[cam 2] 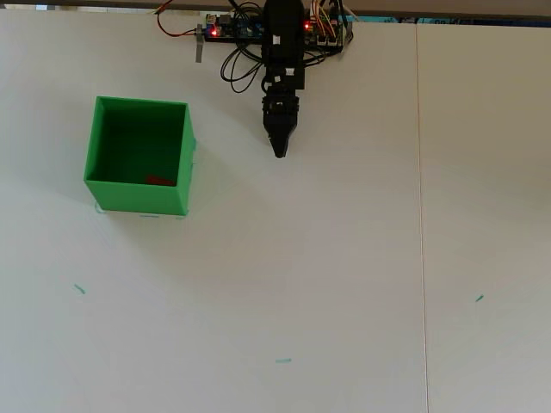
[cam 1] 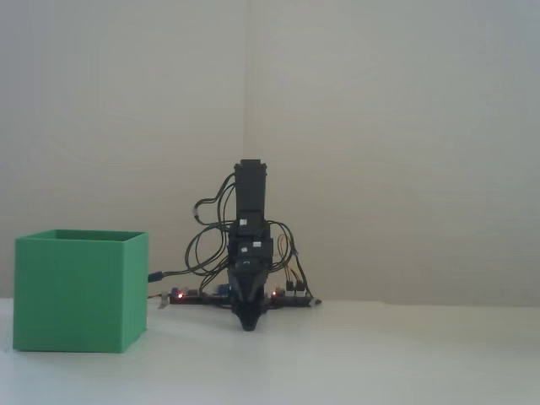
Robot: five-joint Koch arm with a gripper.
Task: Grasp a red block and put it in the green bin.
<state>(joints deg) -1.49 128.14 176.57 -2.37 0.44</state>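
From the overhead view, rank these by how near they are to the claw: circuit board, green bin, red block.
1. Circuit board: just above the claw, at the arm's base.
2. Green bin: to the left; its near wall comes next.
3. Red block: inside the bin, low near its front wall.

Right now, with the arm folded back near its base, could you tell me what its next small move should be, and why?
Probably none beyond staying parked. In the overhead view the red block already lies inside the green bin, near its front wall, and no other block shows on the table. The gripper points down at bare table, apart from the bin, and seems to hold nothing, so the job looks done.
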